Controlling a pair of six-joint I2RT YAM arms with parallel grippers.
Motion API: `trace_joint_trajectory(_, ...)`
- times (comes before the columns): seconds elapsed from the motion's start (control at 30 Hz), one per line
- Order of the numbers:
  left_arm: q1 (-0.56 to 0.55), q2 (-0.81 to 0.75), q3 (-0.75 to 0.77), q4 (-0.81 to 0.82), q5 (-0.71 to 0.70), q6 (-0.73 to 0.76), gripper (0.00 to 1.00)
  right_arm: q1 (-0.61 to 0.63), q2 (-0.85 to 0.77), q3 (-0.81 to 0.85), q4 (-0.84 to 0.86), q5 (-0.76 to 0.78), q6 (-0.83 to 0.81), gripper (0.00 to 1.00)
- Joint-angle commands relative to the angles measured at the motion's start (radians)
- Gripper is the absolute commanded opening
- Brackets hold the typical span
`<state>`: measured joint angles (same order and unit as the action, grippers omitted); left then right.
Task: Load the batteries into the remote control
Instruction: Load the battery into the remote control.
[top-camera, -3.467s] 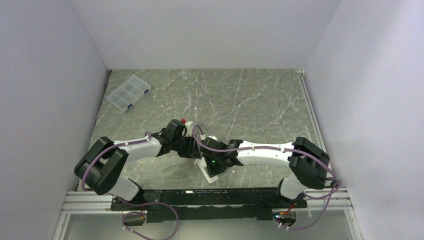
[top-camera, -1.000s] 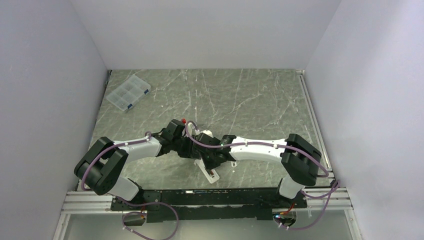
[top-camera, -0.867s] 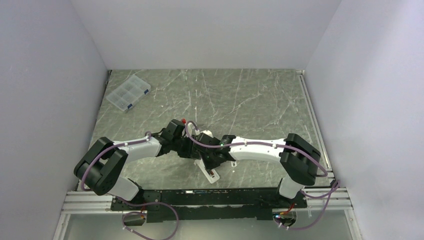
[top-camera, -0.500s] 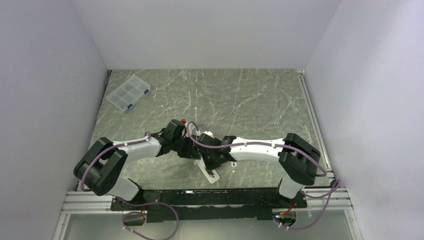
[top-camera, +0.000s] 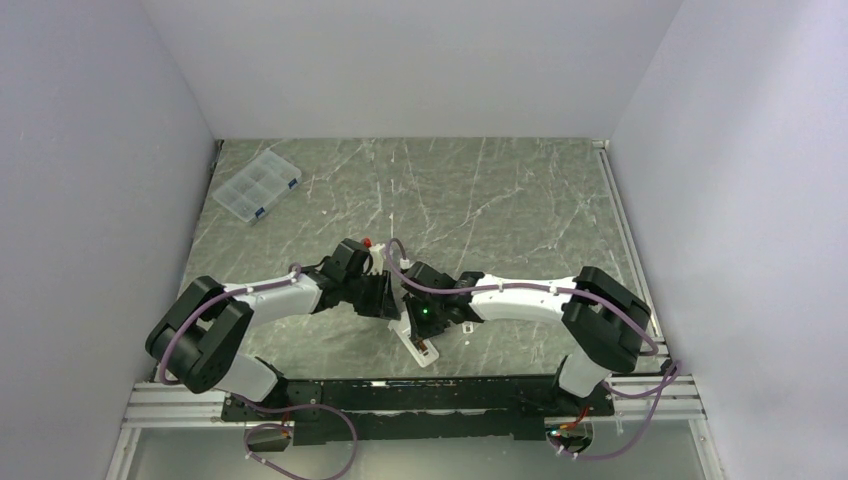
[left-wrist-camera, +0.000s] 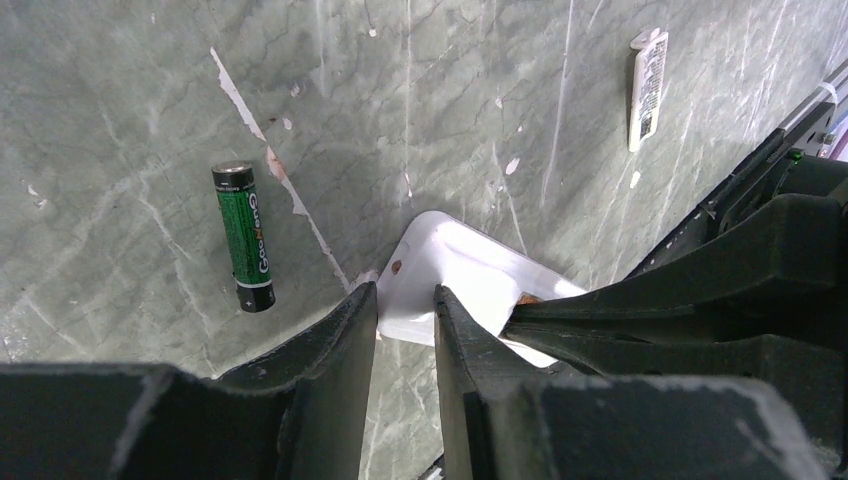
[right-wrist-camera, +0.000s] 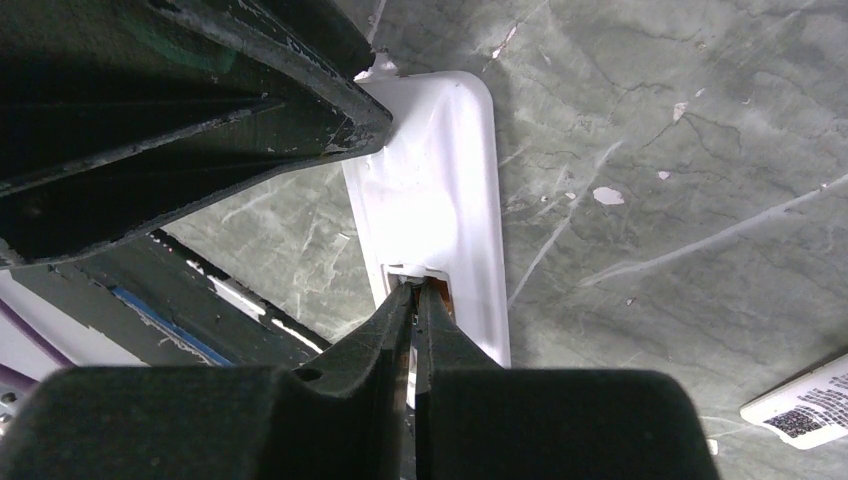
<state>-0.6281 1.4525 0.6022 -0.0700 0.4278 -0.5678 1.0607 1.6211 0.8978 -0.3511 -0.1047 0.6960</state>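
Remote control (right-wrist-camera: 430, 200) at near edge of desk (top-camera: 500, 190), middle.
L gripper (left-wrist-camera: 403, 296) pinches its smooth white rounded end; R gripper (right-wrist-camera: 416, 288) pressed together, tips at recess; slim green battery (left-wrist-camera: 243, 237) lies beside on marble-look top.

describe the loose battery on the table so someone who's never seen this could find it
On the grey-green marbled table, find the white remote whose end is pinched by the left gripper. Just beside it, lying flat and not touching it, is the battery: a slim green cylinder with black ends and pale lettering, unlike the flat white labelled cover farther off.
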Motion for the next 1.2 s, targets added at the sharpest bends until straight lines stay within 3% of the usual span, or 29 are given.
trace_joint_trajectory(0.0,-0.004,-0.033,0.023,-0.008,0.008,0.017,0.33,0.021,0.023,-0.032,0.032,-0.038,0.027,0.07)
trace_joint_trajectory(0.77,-0.004,-0.060,0.075,-0.061,-0.018,0.020,0.35,0.014,-0.069,0.129,-0.167,0.178,-0.036,0.19)
trace_joint_trajectory(1.17,-0.003,-0.243,0.094,-0.200,-0.126,-0.032,0.46,-0.065,-0.138,0.201,-0.134,0.249,-0.072,0.29)
